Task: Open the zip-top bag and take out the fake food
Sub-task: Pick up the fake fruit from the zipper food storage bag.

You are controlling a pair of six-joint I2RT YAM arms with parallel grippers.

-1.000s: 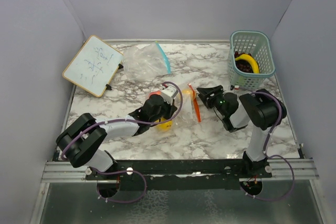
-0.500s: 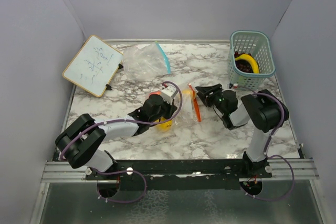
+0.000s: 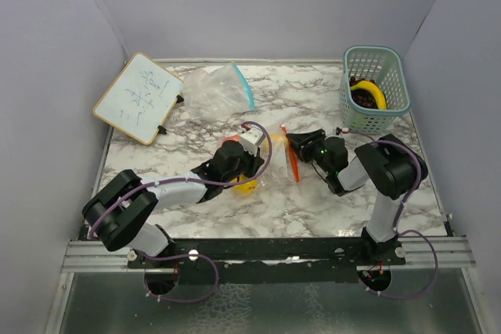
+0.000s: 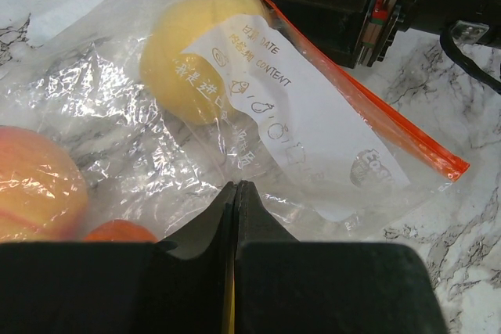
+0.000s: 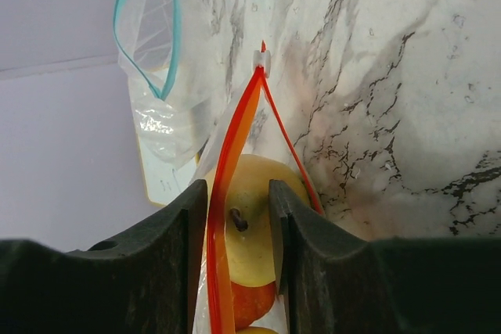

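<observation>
Moved toward nine o'clock, the right gripper (image 3: 292, 140) is set with narrowed, still-parted jaws astride the mouth of the zip-top bag (image 4: 313, 115), which is pinched by the closed left gripper (image 4: 236, 189), the fake food (image 5: 249, 181) being kept inside, so extraction is judged close.

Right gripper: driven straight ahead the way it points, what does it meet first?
The zip-top bag: its orange zip edge lies between the fingers of the right gripper, mouth open. Straight on, probably the yellow fruit just inside; depth is unclear.

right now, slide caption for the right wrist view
Right pincer astride one orange zipper lip of the opened bag, yellow fruit inside.
</observation>
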